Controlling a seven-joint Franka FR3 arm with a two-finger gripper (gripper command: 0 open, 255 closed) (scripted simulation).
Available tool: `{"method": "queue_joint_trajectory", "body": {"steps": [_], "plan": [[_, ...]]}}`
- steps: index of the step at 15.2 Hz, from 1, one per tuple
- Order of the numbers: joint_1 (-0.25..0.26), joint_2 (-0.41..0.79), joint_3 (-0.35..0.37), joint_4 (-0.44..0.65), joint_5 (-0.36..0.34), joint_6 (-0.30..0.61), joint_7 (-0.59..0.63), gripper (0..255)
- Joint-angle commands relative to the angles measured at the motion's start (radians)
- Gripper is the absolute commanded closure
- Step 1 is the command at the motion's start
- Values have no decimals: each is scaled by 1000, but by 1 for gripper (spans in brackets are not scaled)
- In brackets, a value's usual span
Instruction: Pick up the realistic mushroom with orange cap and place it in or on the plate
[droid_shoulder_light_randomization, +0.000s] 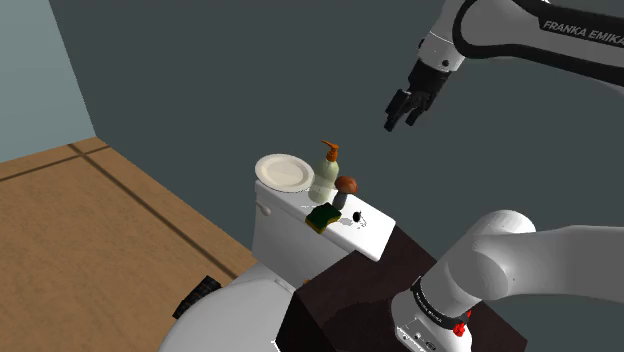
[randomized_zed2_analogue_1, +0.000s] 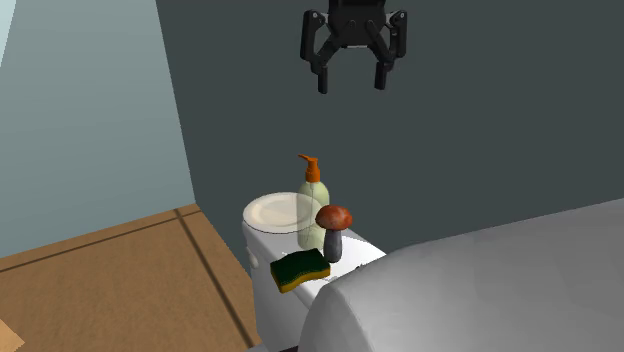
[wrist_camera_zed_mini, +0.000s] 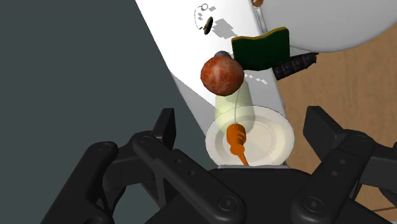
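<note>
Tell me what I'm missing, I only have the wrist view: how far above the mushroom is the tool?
Observer: High. In the second exterior view the tool hangs open well above the mushroom, clear air between.
Operator: Mushroom upright?
Observer: Yes, it stands on a grey stem on the white tank lid, cap up.
Operator: Anything taller nearby?
Observer: The soap bottle stands beside it, between it and the plate, and its orange pump tops the cap.
</note>
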Motion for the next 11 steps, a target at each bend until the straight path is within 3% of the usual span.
{"method": "queue_joint_trajectory", "body": {"steps": [1,11], "plan": [[0,0,0,0,0,0,0,0],[19,289,196,-102,-218,229,85,0]]}}
